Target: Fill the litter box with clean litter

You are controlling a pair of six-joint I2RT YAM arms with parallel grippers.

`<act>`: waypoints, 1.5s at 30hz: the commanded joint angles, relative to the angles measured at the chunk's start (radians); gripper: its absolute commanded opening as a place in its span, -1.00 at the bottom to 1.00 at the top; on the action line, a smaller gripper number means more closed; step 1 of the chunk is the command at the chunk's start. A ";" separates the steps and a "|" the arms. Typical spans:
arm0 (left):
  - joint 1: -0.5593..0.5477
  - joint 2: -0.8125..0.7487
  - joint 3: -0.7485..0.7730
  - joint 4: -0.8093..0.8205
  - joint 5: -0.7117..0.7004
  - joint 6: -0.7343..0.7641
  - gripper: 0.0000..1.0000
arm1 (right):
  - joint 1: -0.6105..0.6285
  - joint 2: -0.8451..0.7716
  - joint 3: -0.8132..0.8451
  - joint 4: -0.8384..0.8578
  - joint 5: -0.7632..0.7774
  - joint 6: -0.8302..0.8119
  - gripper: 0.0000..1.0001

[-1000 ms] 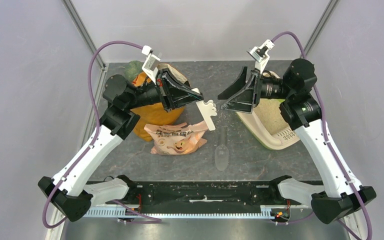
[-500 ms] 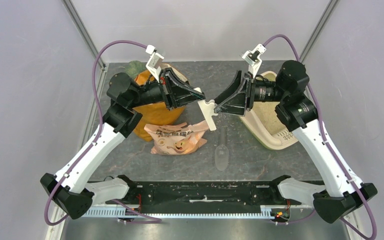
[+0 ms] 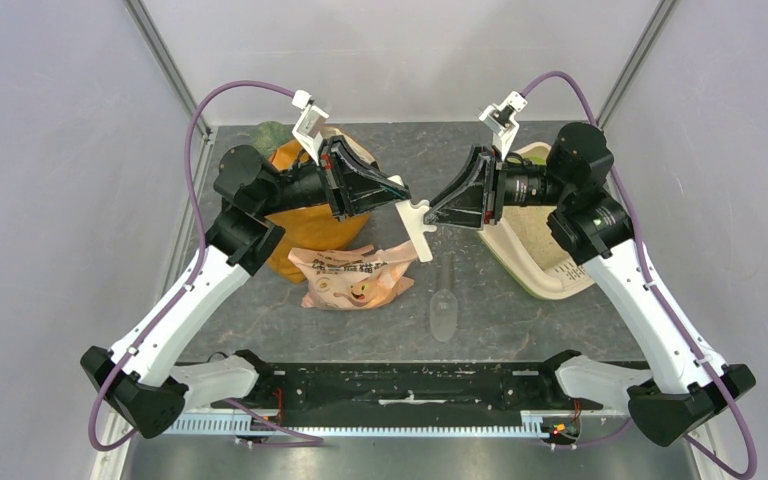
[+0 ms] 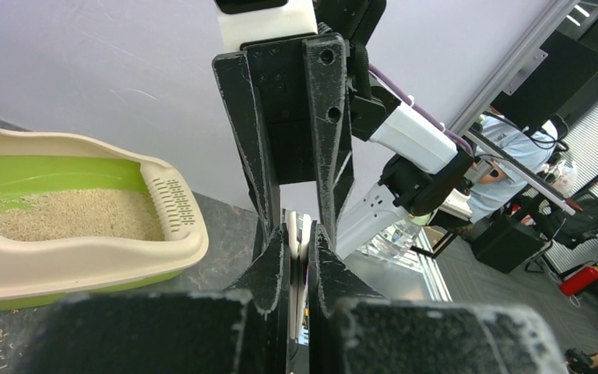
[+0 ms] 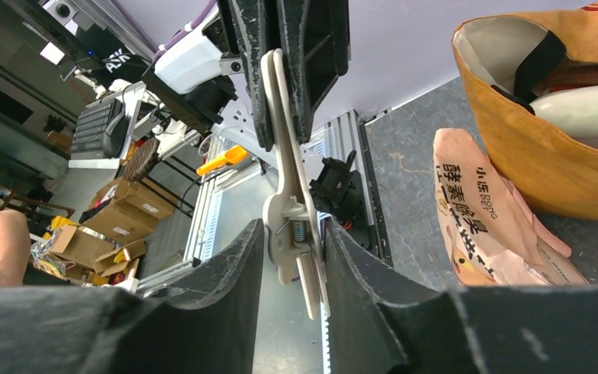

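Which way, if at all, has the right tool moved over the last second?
Yes: the right tool moved leftward, away from the litter box, and is now closing on the white clip held by the left tool.

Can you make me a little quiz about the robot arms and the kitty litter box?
1. True or false: the litter box has nothing inside it.
2. What is holding the white clip?
A. the left gripper
B. nothing, it lies flat on the table
C. the orange bag
3. Fill in the gap: the see-through scoop lies between the pink bag and the ____.

Key
1. False: pale litter is spread over its floor.
2. A
3. litter box
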 commanded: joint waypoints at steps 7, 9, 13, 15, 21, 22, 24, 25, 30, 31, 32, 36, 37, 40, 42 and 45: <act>0.015 -0.021 0.045 -0.056 -0.013 0.032 -0.17 | 0.002 -0.006 0.037 -0.080 0.028 -0.089 -0.63; 0.046 -0.034 0.047 -0.115 -0.015 0.061 0.15 | -0.005 -0.005 0.051 -0.129 0.031 -0.124 -0.67; 0.171 -0.087 0.066 -0.318 0.029 0.264 0.44 | -0.048 0.008 0.111 -0.343 0.032 -0.280 -0.80; 0.196 -0.108 0.105 -0.541 0.032 0.517 0.43 | -0.072 0.025 0.161 -0.498 0.041 -0.417 -0.99; 0.195 -0.118 0.158 -1.118 0.021 1.278 0.31 | -0.078 0.160 0.392 -1.121 0.249 -1.115 -1.00; 0.194 -0.124 0.142 -1.169 0.007 1.373 0.24 | -0.079 0.175 0.404 -1.164 0.301 -1.207 -1.00; 0.195 -0.132 0.101 -1.231 -0.029 1.512 0.18 | -0.080 0.193 0.407 -1.232 0.373 -1.345 -1.00; 0.194 -0.134 0.081 -1.254 -0.051 1.574 0.17 | -0.077 0.200 0.400 -1.247 0.401 -1.405 -1.00; 0.194 -0.155 -0.029 -1.299 -0.144 1.737 0.16 | -0.035 0.218 0.352 -1.255 0.516 -1.602 -1.00; 0.195 -0.159 -0.047 -1.302 -0.159 1.753 0.18 | -0.007 0.222 0.345 -1.243 0.541 -1.620 -1.00; 0.195 -0.162 -0.063 -1.299 -0.177 1.760 0.19 | 0.017 0.224 0.330 -1.224 0.570 -1.640 -1.00; 0.195 -0.174 -0.114 -1.302 -0.236 1.814 0.18 | 0.118 0.231 0.282 -1.156 0.661 -1.720 -1.00; 0.196 -0.181 -0.125 -1.302 -0.243 1.831 0.16 | 0.137 0.239 0.279 -1.145 0.679 -1.737 -1.00; 0.208 -0.201 -0.159 -1.287 -0.244 1.855 0.08 | 0.185 0.268 0.285 -1.113 0.714 -1.772 -1.00; 0.240 -0.215 -0.162 -1.266 -0.196 1.824 0.07 | 0.220 0.294 0.295 -1.097 0.744 -1.788 -1.00; 0.308 -0.230 -0.136 -1.246 -0.085 1.751 0.07 | 0.277 0.348 0.328 -1.091 0.803 -1.800 -1.00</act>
